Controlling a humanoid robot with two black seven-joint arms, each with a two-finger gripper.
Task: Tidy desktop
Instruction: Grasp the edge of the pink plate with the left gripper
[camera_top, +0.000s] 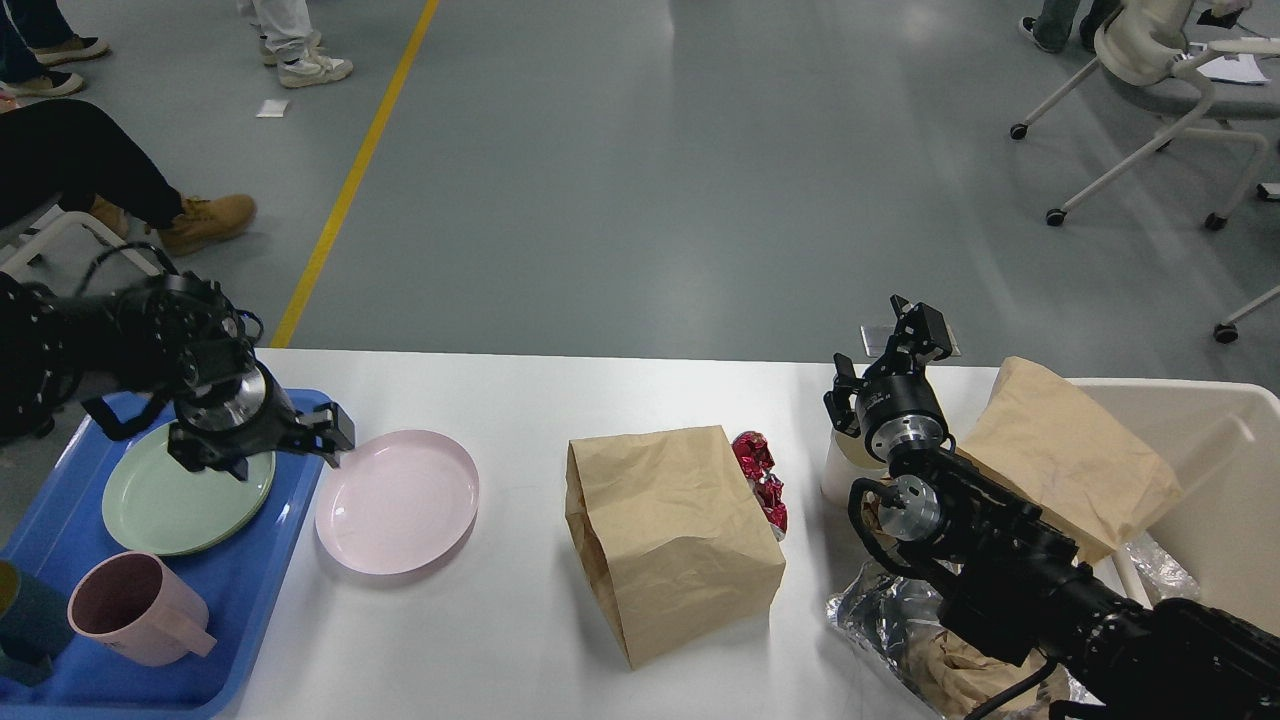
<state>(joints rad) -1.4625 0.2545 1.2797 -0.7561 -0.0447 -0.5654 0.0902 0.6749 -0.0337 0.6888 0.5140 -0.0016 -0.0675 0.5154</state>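
Left end effector (288, 442), seemingly open, beside pink plate (397, 500).

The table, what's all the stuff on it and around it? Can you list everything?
Desktop: 1, white, across the front.
Tray: 1, blue, left end.
Green plate: 1, on the tray.
Mugs: 2, one pink, one teal, on the tray, near corner.
Pink plate: 1, on the desktop beside the tray.
Paper bags: 2, brown, one mid-table, one leaning in the bin.
Red wrapper: crumpled, behind the middle bag.
Bin: 1, beige, right end.
Chairs: white, far right.
Left gripper: black, at the pink plate's edge.
Right gripper: black, raised.
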